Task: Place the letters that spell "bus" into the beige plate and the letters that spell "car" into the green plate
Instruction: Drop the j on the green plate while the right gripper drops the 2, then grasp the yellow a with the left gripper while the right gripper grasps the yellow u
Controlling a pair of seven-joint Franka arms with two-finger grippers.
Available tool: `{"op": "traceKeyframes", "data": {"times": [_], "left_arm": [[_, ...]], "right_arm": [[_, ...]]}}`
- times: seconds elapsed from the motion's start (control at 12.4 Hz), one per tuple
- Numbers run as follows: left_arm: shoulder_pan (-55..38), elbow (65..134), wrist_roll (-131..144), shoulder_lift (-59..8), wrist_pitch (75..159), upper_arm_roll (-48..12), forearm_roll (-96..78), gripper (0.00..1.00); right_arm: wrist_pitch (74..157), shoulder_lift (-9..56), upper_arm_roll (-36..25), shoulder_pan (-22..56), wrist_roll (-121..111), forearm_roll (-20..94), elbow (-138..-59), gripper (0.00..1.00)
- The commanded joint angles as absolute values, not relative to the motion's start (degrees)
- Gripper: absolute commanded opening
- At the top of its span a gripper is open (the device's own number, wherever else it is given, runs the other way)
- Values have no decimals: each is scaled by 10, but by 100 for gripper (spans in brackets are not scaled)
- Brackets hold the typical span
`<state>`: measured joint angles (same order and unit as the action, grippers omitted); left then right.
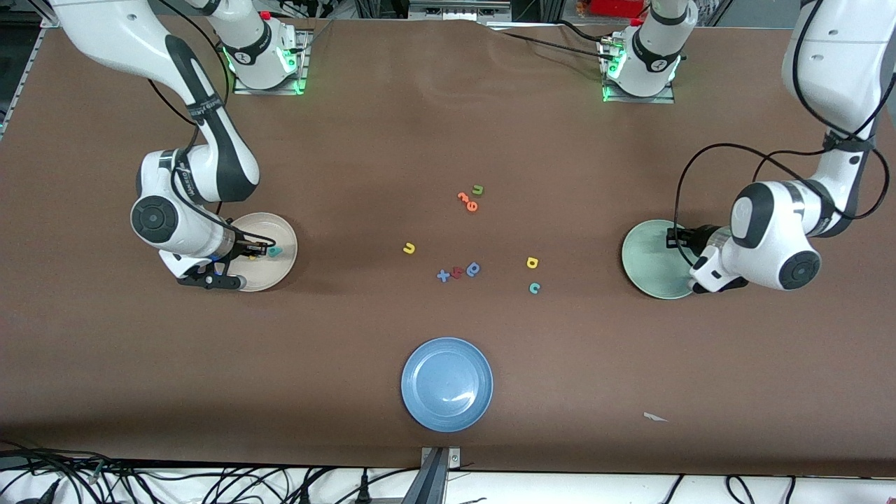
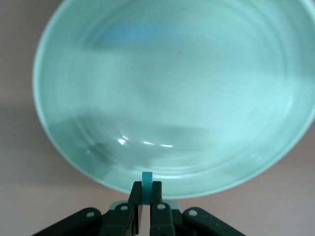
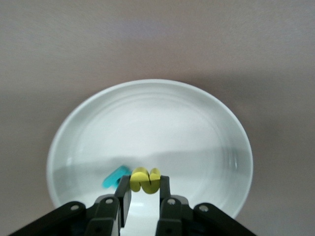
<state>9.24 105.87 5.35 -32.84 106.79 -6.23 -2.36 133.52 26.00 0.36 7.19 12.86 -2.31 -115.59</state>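
You are at the drop on both sides. Your right gripper (image 3: 143,189) hangs over the beige plate (image 1: 280,231) at the middle left of the frame, fingers pinched tight on a yellow s (image 3: 145,180); a teal b (image 1: 275,250) already lies in that plate just beside it. Your left gripper (image 2: 145,196) is over the near rim of the green plate (image 1: 647,255) at the middle right, fingers clamped on a thin teal letter (image 2: 146,181), seen edge-on, most likely the r. The yellow u (image 1: 409,248), yellow a (image 1: 532,262) and teal c (image 1: 534,288) lie on the counter (image 1: 448,126) between the plates. Next, I'd judge, open each pair of fingers well inside the rim, then go for the u and the a or c, leaving the green u (image 1: 478,190) alone.
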Motion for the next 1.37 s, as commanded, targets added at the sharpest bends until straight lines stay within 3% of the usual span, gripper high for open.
{"op": "traceKeyframes", "data": {"times": [0.0,0.08,0.16,0.24,0.32,0.56,0.72,0.97,1.29], "left_arm": [[101,1054,47,-323,1065,-68,-9,37],[101,1053,47,-320,1064,-68,-10,41],[101,1049,55,-309,1060,-69,-10,58],[100,1046,60,-288,1057,-69,-16,91],[98,1045,62,-259,1052,-72,-18,100],[92,1031,89,-194,1024,-100,-50,100],[91,1024,155,-180,1025,-139,-52,100],[85,993,263,-190,1033,-191,-73,100],[5,985,402,-243,1155,-202,-74,99]], "right_arm": [[1407,269,-4,76,103,-11,-1198,4],[1411,271,-10,76,90,-11,-1199,6],[1411,271,-16,76,84,-11,-1198,18],[1408,269,-17,76,83,-11,-1195,46],[1408,267,-17,76,83,-11,-1195,96],[1392,247,-12,76,88,-10,-1192,100],[1333,230,3,76,104,-10,-1165,100],[1223,220,67,76,233,-10,-1108,100],[1228,243,168,91,525,-20,-1070,99]]}}
